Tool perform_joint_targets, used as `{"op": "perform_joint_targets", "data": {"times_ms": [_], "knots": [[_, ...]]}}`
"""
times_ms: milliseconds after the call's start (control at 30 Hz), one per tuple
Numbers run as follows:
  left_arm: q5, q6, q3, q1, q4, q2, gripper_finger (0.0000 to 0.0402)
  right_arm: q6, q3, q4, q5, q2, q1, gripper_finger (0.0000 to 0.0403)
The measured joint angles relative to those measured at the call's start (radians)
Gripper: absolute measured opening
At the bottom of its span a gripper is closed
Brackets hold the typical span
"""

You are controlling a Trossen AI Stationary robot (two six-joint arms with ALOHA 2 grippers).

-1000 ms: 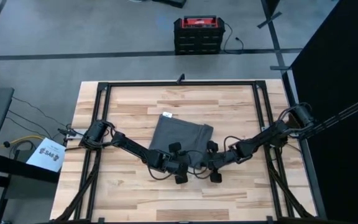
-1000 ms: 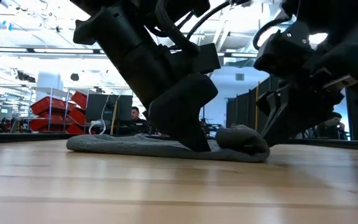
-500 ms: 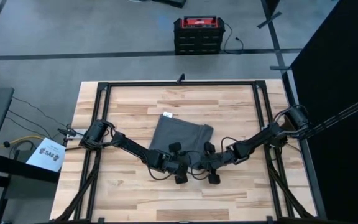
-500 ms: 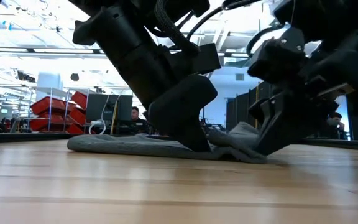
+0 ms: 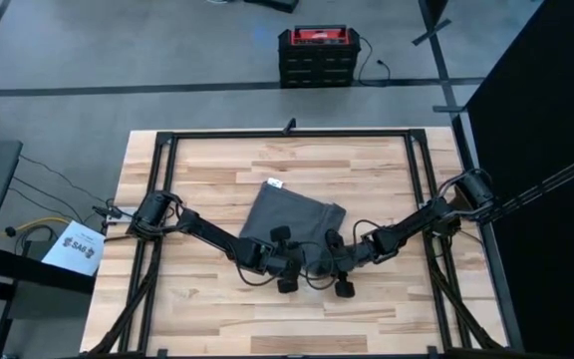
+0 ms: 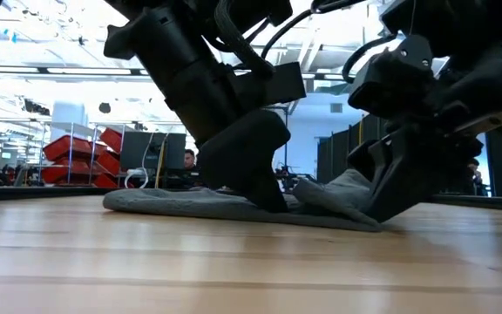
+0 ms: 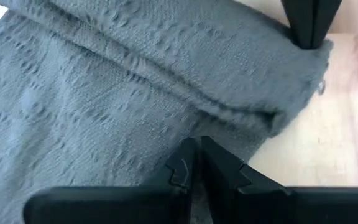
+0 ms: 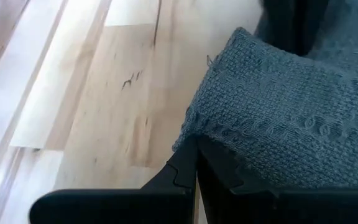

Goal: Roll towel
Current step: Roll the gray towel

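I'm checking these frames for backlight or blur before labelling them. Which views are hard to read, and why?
Low view: bright ceiling lights behind leave both arms as silhouettes, though the towel stays readable. Left wrist view: the weave is smeared in the middle. Right wrist view: the towel's knit is crisp, the far table soft. High view: even light, no glare.

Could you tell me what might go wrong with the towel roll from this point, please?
1. Both grippers, left and right, are shut on the near edge of the towel; uneven pulling could skew the roll.
2. The fold by the right gripper looks loose and puffy in the low view, so it might spring open once released.
3. The two grippers sit close together, so they could bump each other.
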Motion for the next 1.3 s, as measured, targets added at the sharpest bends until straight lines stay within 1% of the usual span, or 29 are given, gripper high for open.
{"op": "perform_joint_targets", "data": {"times_ms": [133, 233, 300, 367, 500, 700, 900, 1000, 1100, 1200, 1300], "knots": [[-0.002, 0.022, -0.004, 0.0, -0.03, -0.039, 0.0015, -0.001, -0.001, 0.0, -0.026, 0.001, 0.0, 0.0], [-0.012, 0.027, -0.004, -0.013, -0.027, -0.106, 0.0015, -0.001, -0.001, 0.0, -0.028, 0.001, -0.001, 0.0], [-0.014, 0.047, -0.003, -0.029, 0.019, -0.142, 0.0015, -0.001, -0.001, 0.0, -0.028, 0.001, -0.001, 0.0], [-0.01, 0.088, 0.001, -0.047, 0.117, -0.148, 0.0015, -0.001, -0.002, 0.0, -0.028, 0.001, -0.001, 0.0], [0.061, 0.162, 0.0, -0.067, 0.28, -0.081, 0.0015, -0.002, -0.002, 0.005, -0.025, 0.002, -0.001, 0.0], [0.068, 0.193, 0.0, -0.06, 0.516, 0.063, 0.0015, -0.004, -0.003, 0.007, -0.021, 0.003, -0.001, 0.0], [0.071, 0.164, 0.0, -0.023, 0.458, 0.102, 0.0015, 0.005, -0.003, 0.005, -0.016, 0.001, 0.002, 0.0], [0.071, 0.141, 0.0, -0.012, 0.41, 0.102, 0.0015, 0.006, -0.004, -0.012, -0.016, -0.027, 0.002, 0.0], [0.071, 0.112, -0.008, -0.008, 0.386, 0.1, 0.0015, -0.019, -0.011, -0.072, -0.006, -0.093, 0.007, 0.0], [0.065, 0.088, -0.033, -0.008, 0.412, 0.099, 0.0015, -0.054, -0.01, -0.152, 0.077, -0.193, 0.01, 0.0], [0.064, 0.066, -0.069, -0.011, 0.467, 0.097, 0.0015, -0.079, -0.011, -0.228, 0.179, -0.278, -0.016, 0.0]]}}
